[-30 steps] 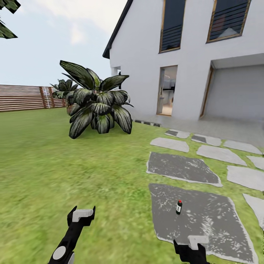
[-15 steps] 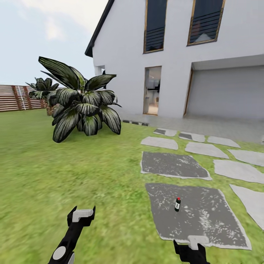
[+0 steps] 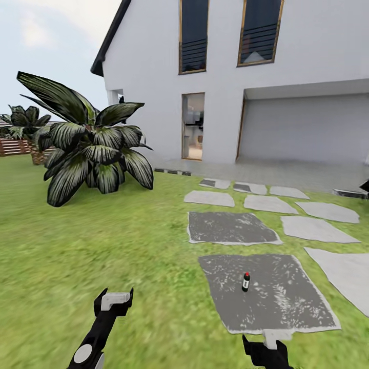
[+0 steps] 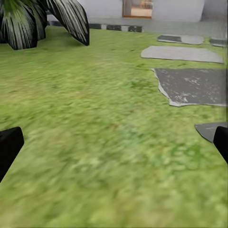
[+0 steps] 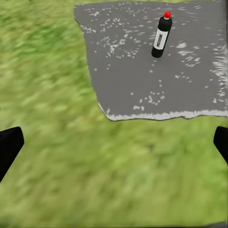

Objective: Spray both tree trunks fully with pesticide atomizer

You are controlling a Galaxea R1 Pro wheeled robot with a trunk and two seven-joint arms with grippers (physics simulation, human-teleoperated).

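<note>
- Two tools show low in the head view: the left tool (image 3: 117,299) and the right tool (image 3: 267,344).
- Both hang over the grass (image 3: 102,246) and hold nothing.
- In each wrist view the dark fingertips (image 4: 9,147) sit far apart at the two edges, so both tools are spread wide.
- One small pesticide atomizer (image 3: 246,281) stands upright on a dark grey paving stone (image 3: 277,302).
- It is a black bottle with a red cap and a white label.
- The right wrist view shows the bottle (image 5: 161,35) on the stone, ahead of the right tool and well apart from it.
- More grey stones (image 3: 230,228) lead toward a white house (image 3: 287,82) with a doorway (image 3: 193,126).
- A big plant with dark striped leaves (image 3: 87,148) grows on the lawn to the left.
- A bit of brown fence (image 3: 10,146) shows far off at the left edge.
</note>
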